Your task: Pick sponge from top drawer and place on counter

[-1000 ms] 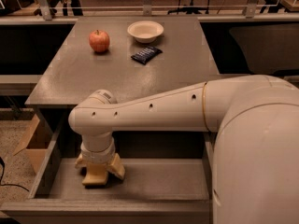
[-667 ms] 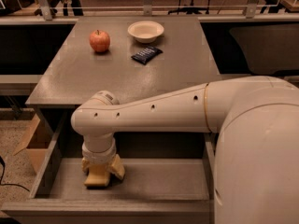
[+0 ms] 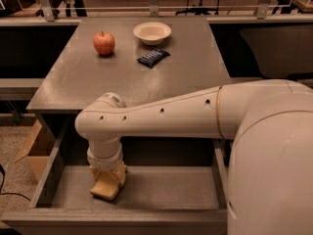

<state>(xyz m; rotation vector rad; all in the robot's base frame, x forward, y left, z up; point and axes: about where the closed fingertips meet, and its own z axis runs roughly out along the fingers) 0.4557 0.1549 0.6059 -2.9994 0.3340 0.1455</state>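
The top drawer (image 3: 161, 187) is pulled open below the counter (image 3: 98, 82). My gripper (image 3: 111, 176) reaches straight down into the drawer's left part. It is shut on the pale yellow sponge (image 3: 103, 189), which hangs tilted, its lower end at or just above the drawer floor. The wrist hides the sponge's upper end. My white arm (image 3: 171, 114) crosses the drawer from the right.
On the counter are a red apple (image 3: 104, 43), a white bowl (image 3: 152, 32) and a dark snack packet (image 3: 153, 57). A cardboard box (image 3: 34, 146) stands on the floor to the left of the drawer. A railing runs behind the counter.
The arm and wrist have barely moved. The sponge, which lay flat under the gripper, is now tilted with one end up.
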